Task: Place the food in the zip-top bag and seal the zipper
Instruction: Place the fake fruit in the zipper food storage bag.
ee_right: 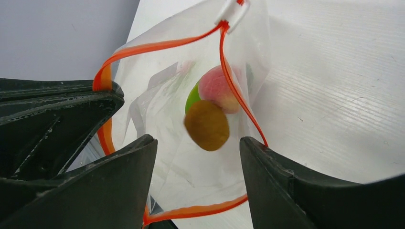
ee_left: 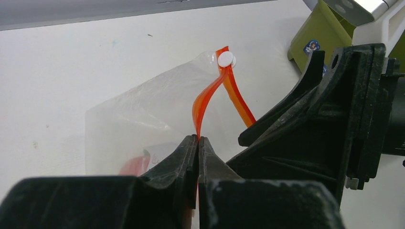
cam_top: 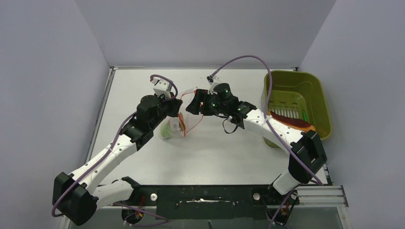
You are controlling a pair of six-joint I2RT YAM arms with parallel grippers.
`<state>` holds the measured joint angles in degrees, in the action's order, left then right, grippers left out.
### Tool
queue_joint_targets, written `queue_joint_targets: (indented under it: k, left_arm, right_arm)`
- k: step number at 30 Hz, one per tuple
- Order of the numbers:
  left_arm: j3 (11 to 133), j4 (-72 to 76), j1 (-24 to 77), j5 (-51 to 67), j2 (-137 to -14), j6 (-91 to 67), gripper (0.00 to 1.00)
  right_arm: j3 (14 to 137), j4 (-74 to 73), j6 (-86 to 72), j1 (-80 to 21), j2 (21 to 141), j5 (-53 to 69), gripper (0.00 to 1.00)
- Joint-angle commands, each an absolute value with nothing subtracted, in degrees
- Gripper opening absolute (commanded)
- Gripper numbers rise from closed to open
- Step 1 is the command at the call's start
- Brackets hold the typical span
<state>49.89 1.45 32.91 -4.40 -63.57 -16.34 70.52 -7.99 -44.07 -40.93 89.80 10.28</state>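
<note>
The clear zip-top bag (cam_top: 187,123) hangs between my two grippers at mid-table. My left gripper (ee_left: 197,139) is shut on its red-orange zipper (ee_left: 204,98), holding the mouth open; a white slider (ee_left: 225,58) sits at the strip's far end. My right gripper (ee_right: 198,143) is open just above the bag's mouth (ee_right: 157,46). A brown-olive piece of food (ee_right: 207,125), blurred, is below the jaws inside the mouth. A pink ball (ee_right: 217,88) and a green piece (ee_right: 192,98) lie deeper in the bag. A red piece (ee_left: 136,164) shows through the plastic. From above, my left gripper (cam_top: 177,116) and right gripper (cam_top: 193,102) are close together.
An olive-green tub (cam_top: 317,102) stands at the right with a brown-red slab (cam_top: 292,122) in it; its corner shows in the left wrist view (ee_left: 320,36). Grey walls close the table's back and sides.
</note>
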Motion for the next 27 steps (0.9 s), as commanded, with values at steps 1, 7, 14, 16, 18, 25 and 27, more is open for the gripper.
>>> queue_joint_targets:
  k: [1, 7, 14, 16, 18, 25, 27]
  left_arm:
    - [52.2, 3.5, 33.1, -3.8, -62.1, -17.0, 0.00]
    - [51.0, 3.8, 33.1, -3.8, -61.9, -15.8, 0.00]
    - [48.9, 4.8, 33.1, -4.1, -60.3, -14.1, 0.00]
    - [48.0, 5.4, 33.1, -3.7, -59.7, -13.1, 0.00]
    - [47.2, 5.6, 33.1, -3.2, -59.0, -12.3, 0.00]
    - [45.4, 6.1, 33.0, -0.8, -58.0, -13.2, 0.00]
    - [45.3, 5.8, 33.0, -0.2, -58.0, -13.8, 0.00]
  right_arm:
    - [73.4, -7.0, -40.3, -41.1, 87.1, 10.5, 0.66]
    - [74.9, -9.1, -32.3, -40.1, 84.5, 15.5, 0.68]
    - [77.9, -16.6, -24.7, -38.5, 80.8, 12.3, 0.69]
    - [78.9, -19.7, -22.7, -37.1, 80.3, 10.4, 0.69]
    - [80.1, -22.9, -20.9, -35.1, 79.9, 8.9, 0.69]
    - [84.5, -34.2, -14.2, -26.5, 79.1, -0.4, 0.69]
    - [87.5, -38.0, -12.9, -22.7, 79.8, -0.3, 0.69]
